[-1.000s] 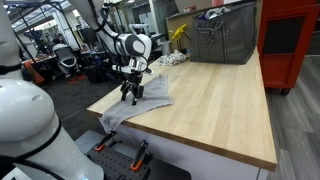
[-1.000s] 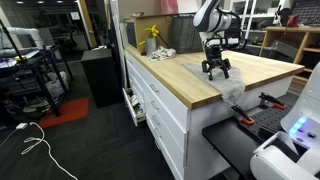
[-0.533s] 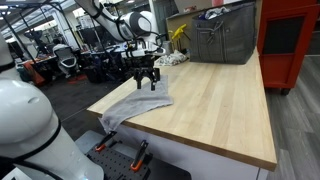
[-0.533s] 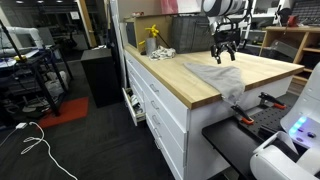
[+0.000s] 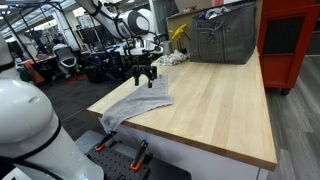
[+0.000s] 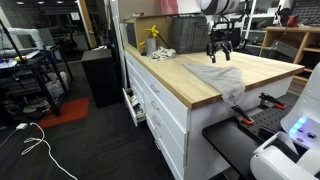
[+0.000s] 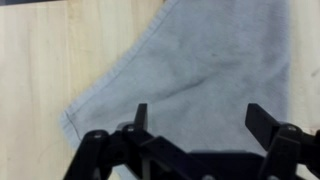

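Currently the fingers [image 7: 262, 117] are hovering released above the towel [image 5: 135, 103], which is lying at the near left corner of the tabletop [image 5: 215, 100] in an exterior view, draping over its edge.

Even overhead workshop light, bright and fairly shadowless; exterior views small and soft, wrist view blurred.

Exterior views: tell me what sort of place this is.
Likely a workshop or robotics lab: a long wooden workbench on white drawers, with a red tool cabinet standing beside it.
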Available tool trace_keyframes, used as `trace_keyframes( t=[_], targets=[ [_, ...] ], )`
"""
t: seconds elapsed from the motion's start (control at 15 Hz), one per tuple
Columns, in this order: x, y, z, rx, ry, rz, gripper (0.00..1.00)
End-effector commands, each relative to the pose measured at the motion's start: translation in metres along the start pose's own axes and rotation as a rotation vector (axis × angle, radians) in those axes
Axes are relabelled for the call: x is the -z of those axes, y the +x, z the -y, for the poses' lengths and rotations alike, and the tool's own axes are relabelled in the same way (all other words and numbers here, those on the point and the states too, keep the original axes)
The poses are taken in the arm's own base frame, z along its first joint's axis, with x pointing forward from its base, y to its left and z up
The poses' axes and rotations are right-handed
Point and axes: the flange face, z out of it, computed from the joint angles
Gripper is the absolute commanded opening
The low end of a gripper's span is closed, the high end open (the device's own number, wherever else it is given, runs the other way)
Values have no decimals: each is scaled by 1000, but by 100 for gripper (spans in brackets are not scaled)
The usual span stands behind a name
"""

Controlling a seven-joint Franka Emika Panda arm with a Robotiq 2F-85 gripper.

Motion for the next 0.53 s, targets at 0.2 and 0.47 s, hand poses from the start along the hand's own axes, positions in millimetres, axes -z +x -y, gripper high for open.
trace_keyframes(
  t=[0.2, 0.47],
  targets=[
    [99, 26, 70, -10, 241, -242, 100],
    [127, 56, 88, -115, 329, -388, 100]
  ],
)
